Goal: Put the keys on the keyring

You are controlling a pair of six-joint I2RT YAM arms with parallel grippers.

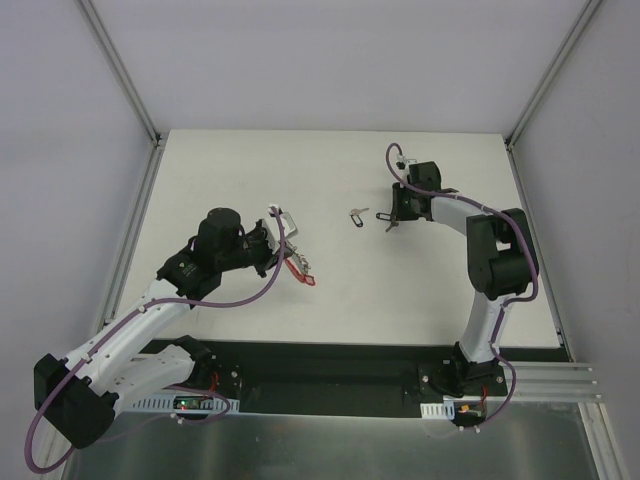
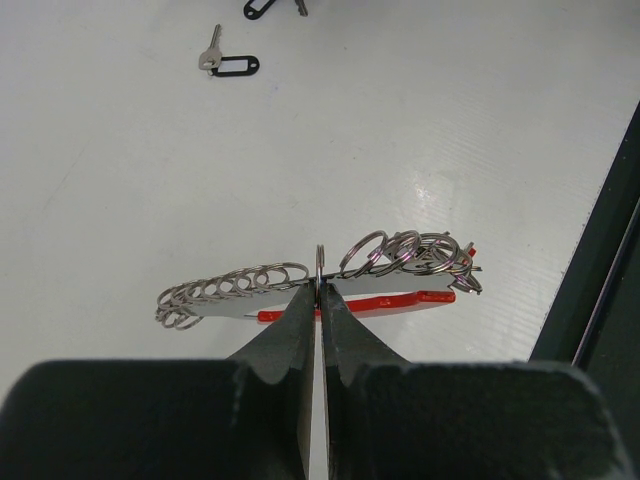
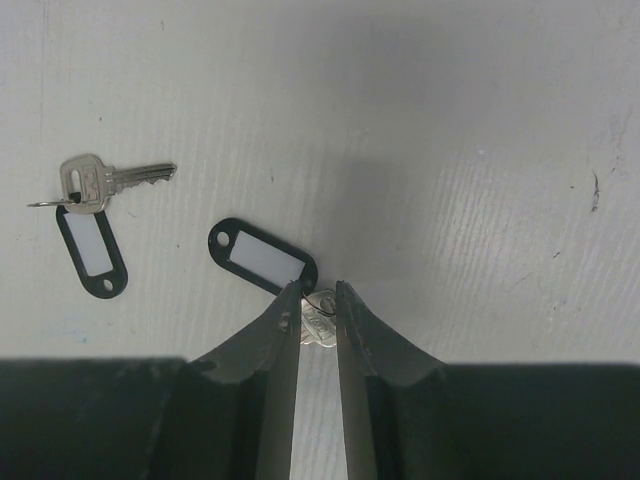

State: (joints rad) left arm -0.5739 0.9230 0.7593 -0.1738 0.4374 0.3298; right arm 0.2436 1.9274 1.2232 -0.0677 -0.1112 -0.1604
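Note:
My left gripper [image 2: 320,290] is shut on the keyring [image 2: 230,308], pinching one of the small metal rings strung along its grey side. Its red arc [image 2: 390,302] lies just beyond my fingertips. In the top view the keyring [image 1: 291,240] sits at the left gripper [image 1: 275,243], left of the table's centre. My right gripper [image 3: 319,290] is closed on the silver head of a key [image 3: 320,318] lying on the table, its black-rimmed tag [image 3: 262,257] pointing up-left. Another key [image 3: 95,182] with a black-rimmed tag [image 3: 92,250] lies loose to the left. The top view shows that key [image 1: 358,214] just left of the right gripper [image 1: 392,218].
The white table [image 1: 330,300] is walled by pale panels on three sides. A dark rail [image 1: 330,365] carrying both arm bases runs along its near edge. The left wrist view shows the loose key [image 2: 228,63] far ahead, and a black table edge [image 2: 590,280] at the right.

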